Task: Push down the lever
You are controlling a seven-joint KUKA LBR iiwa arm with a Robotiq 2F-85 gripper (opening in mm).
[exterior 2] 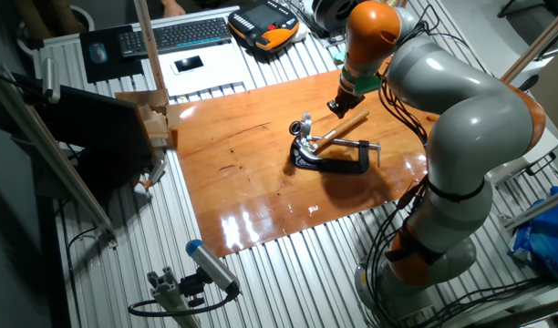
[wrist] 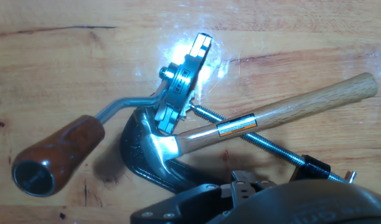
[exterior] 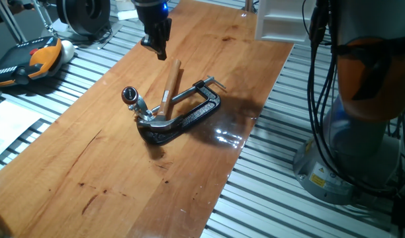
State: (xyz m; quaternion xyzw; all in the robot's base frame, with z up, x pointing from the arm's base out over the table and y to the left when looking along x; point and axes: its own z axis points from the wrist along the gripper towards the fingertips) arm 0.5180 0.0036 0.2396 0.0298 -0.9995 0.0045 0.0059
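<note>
Thin silvery bent lever w/ reddish-brown knob (exterior: pixel 130 94) sticks up at the left end of the black C-clamp (exterior: pixel 189 119), wood-handled hammer (exterior: pixel 168 86) lying across the clamp. Black two-finger gripper (exterior: pixel 157 45) hangs above the hammer handle, well apart from the knob; fingers pressed together. Risk: coming down off-line it'd likely hit the hammer or glance off the round knob, shoving the pile rather than turning the lever.

Wood tabletop (exterior 2: pixel 261 182) on slatted alu bench (exterior: pixel 90 66); keyboard (exterior 2: pixel 174 35) & orange pendant (exterior 2: pixel 265 23) beyond far edge; glare near front corner.
</note>
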